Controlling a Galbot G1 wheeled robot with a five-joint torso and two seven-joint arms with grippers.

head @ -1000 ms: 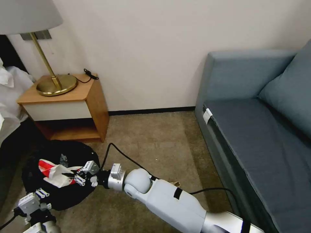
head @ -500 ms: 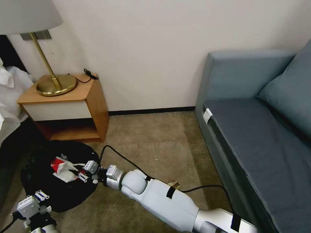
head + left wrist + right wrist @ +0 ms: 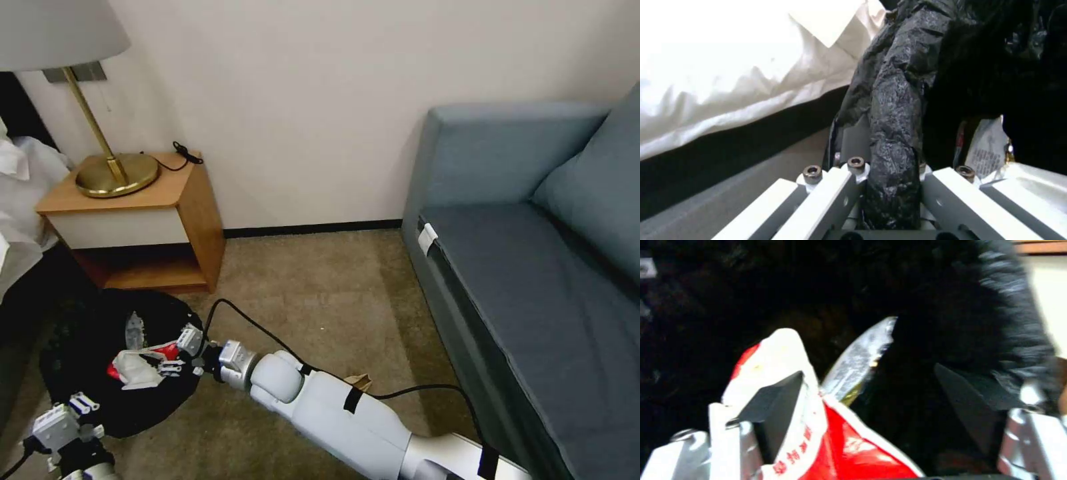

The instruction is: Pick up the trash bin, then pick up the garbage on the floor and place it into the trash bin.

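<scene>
Red-and-white wrapper [image 3: 141, 365] sits inside the trash bin [image 3: 80, 333], touching 1 finger of the spread right gripper [image 3: 179, 352]. The left gripper [image 3: 889, 186] pinches the bin's near rim.

A brass lamp [image 3: 100, 143] is standing on a wooden nightstand [image 3: 133, 220] against the wall. A grey-blue sofa [image 3: 533, 267] is sitting to the right on tan carpet [image 3: 320, 293], and white bedding [image 3: 17, 200] is hanging at left.
</scene>
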